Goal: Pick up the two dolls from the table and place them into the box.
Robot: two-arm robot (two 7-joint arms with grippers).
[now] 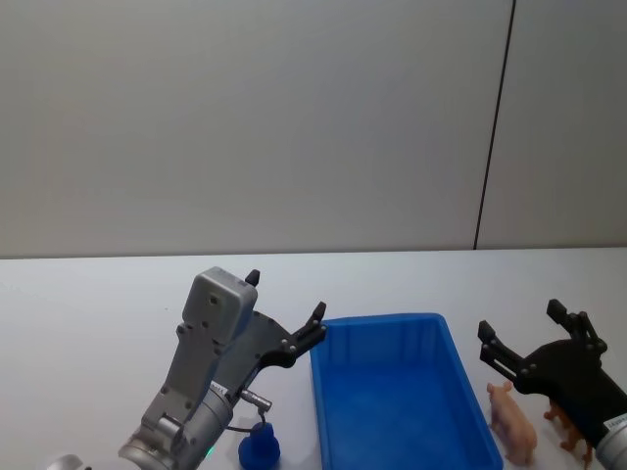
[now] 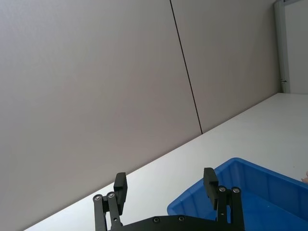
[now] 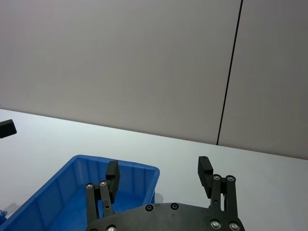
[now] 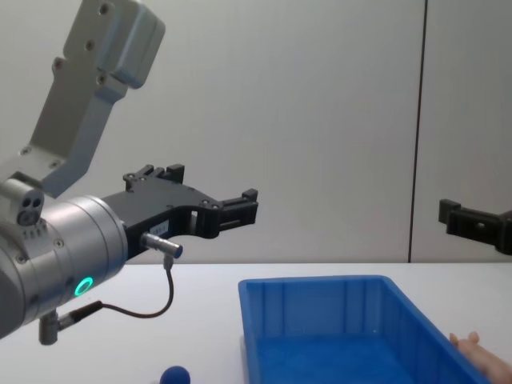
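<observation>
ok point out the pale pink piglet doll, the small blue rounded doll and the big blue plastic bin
pale pink piglet doll [image 1: 513,423]: head view, its back.
small blue rounded doll [image 1: 260,450]: head view, its round base.
big blue plastic bin [image 1: 392,406]: head view, its bare floor.

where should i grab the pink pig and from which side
Grip the pig across its trunk, from above. It seems to stand right of the box with its body running away from the robot, so its flanks face left and right; the legs look too thin. The right gripper, jaws open, is nearest.
</observation>
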